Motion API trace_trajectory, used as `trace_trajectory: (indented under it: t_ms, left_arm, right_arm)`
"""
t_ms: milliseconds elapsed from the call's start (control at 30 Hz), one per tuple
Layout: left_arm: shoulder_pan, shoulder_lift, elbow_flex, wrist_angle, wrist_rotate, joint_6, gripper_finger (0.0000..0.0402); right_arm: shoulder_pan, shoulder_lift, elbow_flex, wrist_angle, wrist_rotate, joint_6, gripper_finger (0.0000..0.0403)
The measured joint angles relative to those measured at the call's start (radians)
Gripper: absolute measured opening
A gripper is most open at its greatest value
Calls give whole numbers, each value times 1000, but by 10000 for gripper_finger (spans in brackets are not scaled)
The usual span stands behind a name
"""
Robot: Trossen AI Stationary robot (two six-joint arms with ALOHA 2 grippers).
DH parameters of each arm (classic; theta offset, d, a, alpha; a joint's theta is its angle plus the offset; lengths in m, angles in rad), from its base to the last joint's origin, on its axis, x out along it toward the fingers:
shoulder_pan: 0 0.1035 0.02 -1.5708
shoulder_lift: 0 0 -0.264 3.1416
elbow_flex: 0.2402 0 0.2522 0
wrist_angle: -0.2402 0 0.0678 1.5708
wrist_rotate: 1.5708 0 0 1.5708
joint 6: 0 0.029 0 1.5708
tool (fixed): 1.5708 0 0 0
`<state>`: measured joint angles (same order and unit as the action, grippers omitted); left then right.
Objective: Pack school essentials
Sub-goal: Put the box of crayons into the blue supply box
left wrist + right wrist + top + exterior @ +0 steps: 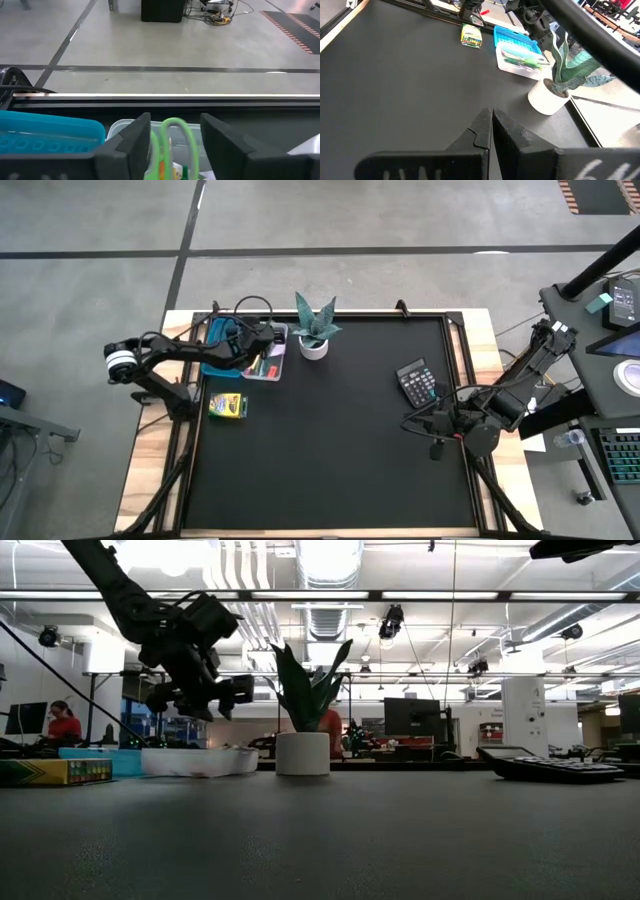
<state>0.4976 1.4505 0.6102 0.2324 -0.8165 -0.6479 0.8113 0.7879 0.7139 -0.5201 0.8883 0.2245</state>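
Note:
My left gripper (268, 340) (175, 125) is open and hovers above the clear tray (270, 368) (200, 762) at the table's far left. Green-handled scissors (172, 145) lie in that tray with other small coloured stationery (526, 61). Their handle loops show below the gap between my fingers, which do not touch them. The yellow crayon box (228, 405) (471, 35) lies flat on the mat, nearer than the tray. My right gripper (412, 423) (491, 122) is shut and empty, high over the mat near the right edge.
A blue basket (216, 358) (45, 132) sits against the tray's left side. A spiky plant in a white pot (315, 332) (303, 745) stands just right of the tray. A black calculator (418, 383) lies right of centre. The middle and near mat is bare.

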Motion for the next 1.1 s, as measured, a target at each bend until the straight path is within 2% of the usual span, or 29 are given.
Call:
trace_trajectory:
  t_ms: [167, 400, 567, 700, 800, 933, 1000, 1100]
  left_arm:
    - [-8, -35, 0, -10, 26, 44, 189]
    - [-70, -182, 0, -98, 245, 140, 196]
    - [-197, -326, 0, -225, 403, 147, 196]
    - [-339, -401, 0, -330, 515, 19, 196]
    - [-441, -419, 0, -483, 654, -154, 196]
    - [-575, -399, 37, -862, 849, -309, 196]
    - [-621, -376, 76, -1039, 868, -271, 196]
    - [-656, -348, 126, -1147, 843, 15, 196]
  right_arm:
    - [0, 0, 0, 0, 0, 0, 9]
    - [0, 0, 0, -1, 0, -3, 9]
    - [0, 0, 0, -1, 1, -7, 9]
    - [0, 0, 0, 0, 1, -8, 9]
    - [0, 0, 0, 2, 2, -17, 9]
    - [-2, 0, 0, 36, 3, -47, 9]
    - [-8, 0, 0, 70, 3, -66, 9]
    - [-24, 0, 0, 116, 3, -106, 9]
